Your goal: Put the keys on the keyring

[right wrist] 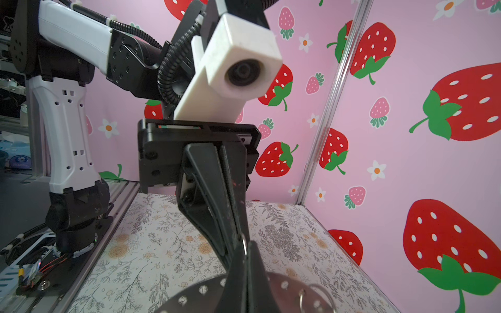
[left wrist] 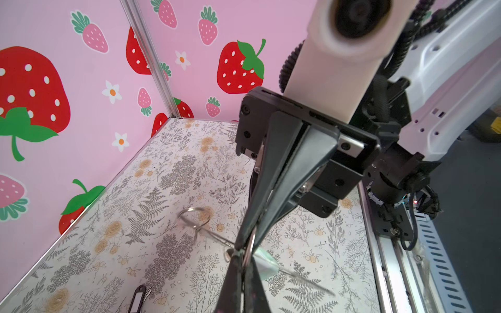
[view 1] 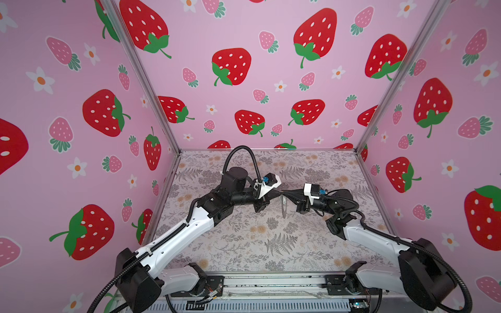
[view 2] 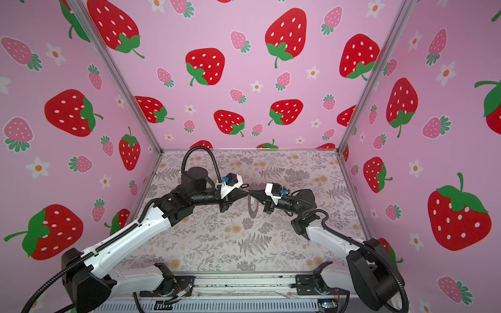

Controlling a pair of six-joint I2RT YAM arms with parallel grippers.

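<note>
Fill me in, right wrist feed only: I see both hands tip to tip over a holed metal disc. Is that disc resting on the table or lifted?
Observer: Lifted, it seems. In both top views the keyring hangs on edge under the left hand and right hand, which meet in mid-air above the table.
Operator: Any key around?
Observer: The left wrist view shows a black-rimmed oval tag lying on the table, apart from both hands and not on the keyring.
</note>
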